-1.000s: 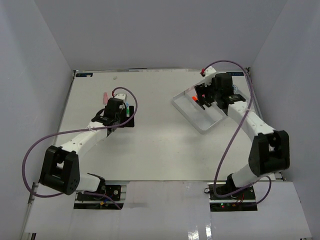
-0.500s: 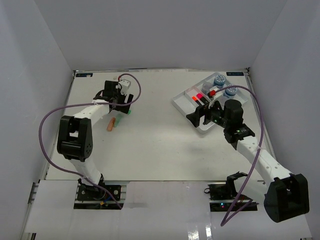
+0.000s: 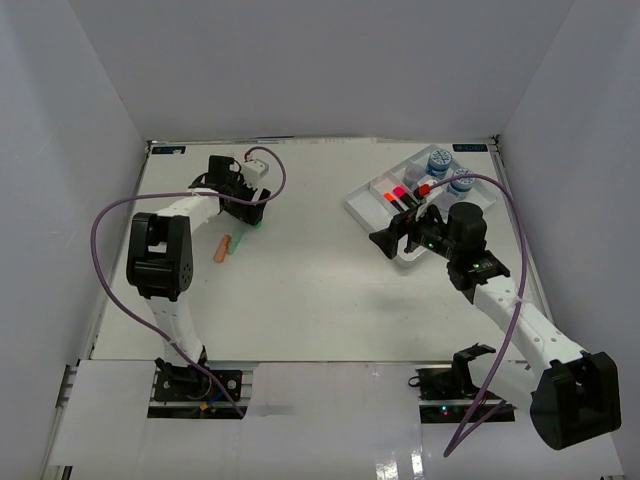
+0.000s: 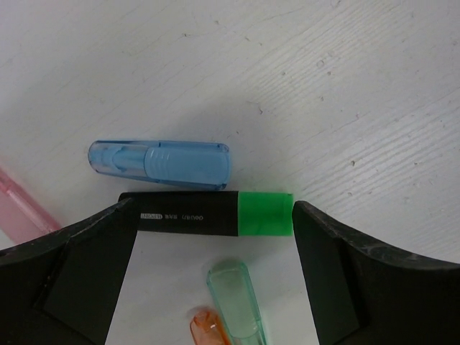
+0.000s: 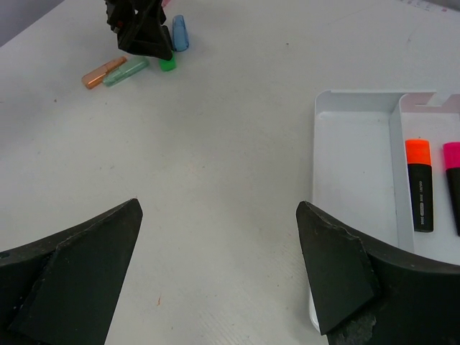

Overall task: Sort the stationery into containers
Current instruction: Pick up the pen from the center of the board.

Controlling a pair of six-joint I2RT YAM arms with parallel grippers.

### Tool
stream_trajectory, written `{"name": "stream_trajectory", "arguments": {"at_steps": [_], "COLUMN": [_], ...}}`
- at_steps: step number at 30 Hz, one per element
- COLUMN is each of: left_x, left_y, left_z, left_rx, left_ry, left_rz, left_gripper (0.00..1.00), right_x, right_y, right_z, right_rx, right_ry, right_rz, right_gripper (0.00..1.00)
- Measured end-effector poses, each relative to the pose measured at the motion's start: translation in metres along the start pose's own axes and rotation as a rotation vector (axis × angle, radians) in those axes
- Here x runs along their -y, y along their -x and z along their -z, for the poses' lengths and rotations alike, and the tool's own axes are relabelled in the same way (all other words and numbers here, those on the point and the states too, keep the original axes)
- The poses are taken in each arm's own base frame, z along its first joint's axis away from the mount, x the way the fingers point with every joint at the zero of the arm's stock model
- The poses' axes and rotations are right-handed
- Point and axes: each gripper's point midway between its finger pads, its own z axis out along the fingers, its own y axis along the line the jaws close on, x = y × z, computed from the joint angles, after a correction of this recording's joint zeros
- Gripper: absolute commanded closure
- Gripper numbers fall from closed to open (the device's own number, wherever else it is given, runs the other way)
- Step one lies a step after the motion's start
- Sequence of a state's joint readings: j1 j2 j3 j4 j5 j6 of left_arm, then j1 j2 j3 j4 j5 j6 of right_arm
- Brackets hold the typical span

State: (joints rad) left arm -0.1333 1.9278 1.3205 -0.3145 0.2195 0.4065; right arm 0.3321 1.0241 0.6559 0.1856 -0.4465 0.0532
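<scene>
My left gripper [image 3: 247, 207] is open, low over the far-left table. In the left wrist view its fingertips [image 4: 309, 215] bracket the two ends of a black-bodied green marker [image 4: 215, 214] lying flat. A blue cap [image 4: 159, 164] lies just beyond it, and a clear green cap [image 4: 237, 302] and an orange cap [image 4: 208, 327] lie nearer. My right gripper [image 3: 392, 235] is open and empty [image 5: 219, 208] beside the white tray [image 3: 415, 245]. The tray holds an orange marker [image 5: 420, 183], a pink marker [image 5: 453, 180] and two jars [image 3: 438, 160].
A pink piece [image 4: 18, 208] shows at the left edge of the left wrist view. The orange cap [image 3: 222, 250] lies left of centre on the table. White walls enclose the table on three sides. The right arm's purple cable [image 3: 510, 200] arcs over the tray's right side.
The right arm has pulled back off the tray toward the table middle. The left arm has swung to the far-left pile and settled around the green marker.
</scene>
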Motion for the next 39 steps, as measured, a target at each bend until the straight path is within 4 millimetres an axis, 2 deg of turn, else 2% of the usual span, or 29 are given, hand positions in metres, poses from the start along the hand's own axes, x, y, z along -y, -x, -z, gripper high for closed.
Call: {"name": "stream_trajectory", "arguments": {"at_steps": [6,11,16,26,34,39], "left_x": [0.001,0.004,0.006,0.007,-0.005,-0.006], "left_y": [-0.005,-0.015,-0.015,-0.017,-0.007,-0.007], "left_z": [-0.015,-0.021,-0.021,-0.014,0.005,0.01], "left_rx": [-0.005,-0.033,-0.032,-0.051,-0.023,-0.013], "left_ry": [-0.056,-0.092,-0.11,-0.103,-0.076,-0.08], "left_rz": [0.001,0.017,0.026,0.107,0.086,0.028], "left_gripper": [0.02,0.02,0.03,0.09,0.02,0.02], "right_x": [-0.002,-0.003,-0.003,-0.002,-0.003,-0.005], "right_y": [-0.001,-0.002,-0.003,-0.005,-0.005,-0.006], "right_z": [-0.001,-0.001,-0.002,-0.003,-0.003,-0.003], "right_rx": [-0.004,-0.006,-0.012,-0.018,-0.018,-0.019], "right_ry": [0.008,0.01,0.01,0.009,0.012,0.017], "right_rz": [0.002,0.003,0.0,-0.003,-0.003,-0.002], "right_gripper": [0.05,0.05,0.05,0.05,0.05,0.05]}}
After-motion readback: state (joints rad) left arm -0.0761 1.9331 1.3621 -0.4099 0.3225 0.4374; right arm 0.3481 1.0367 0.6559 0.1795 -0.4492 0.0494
